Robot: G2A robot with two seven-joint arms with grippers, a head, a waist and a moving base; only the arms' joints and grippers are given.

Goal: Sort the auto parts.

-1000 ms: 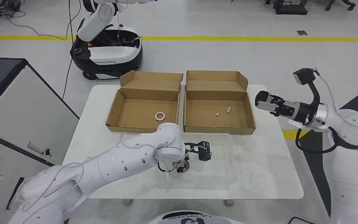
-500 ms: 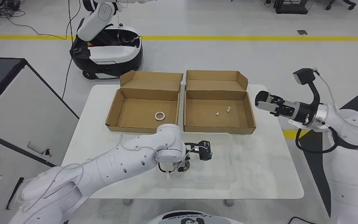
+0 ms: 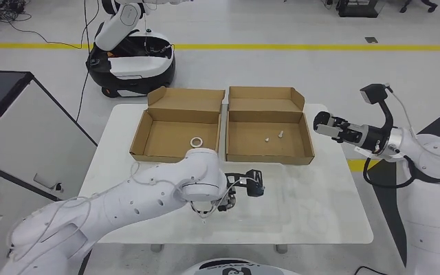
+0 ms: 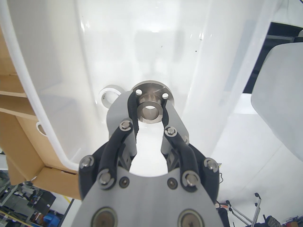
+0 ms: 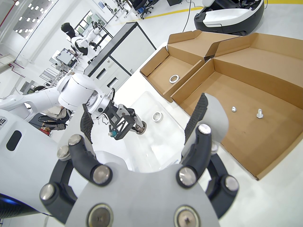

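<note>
The left gripper point(image 4: 149, 103) clamps a flanged metal bushing point(image 4: 153, 90) over the clear tray point(image 4: 47, 95) on the bench point(image 3: 323, 206). The bushing's axis runs in line with the gripper, flange outermost. The right gripper point(image 3: 320, 125) gapes wide.

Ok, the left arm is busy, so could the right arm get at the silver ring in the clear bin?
Probably, with care: the right tool is open and the ring lies uncovered. The left tool, shut on a flanged bushing right beside it, crowds the approach.

A flanged metal bushing point(image 4: 150, 110) sits in the jaws, near 1 silver ring point(image 4: 108, 94) inside a clear bin point(image 4: 54, 60).
</note>
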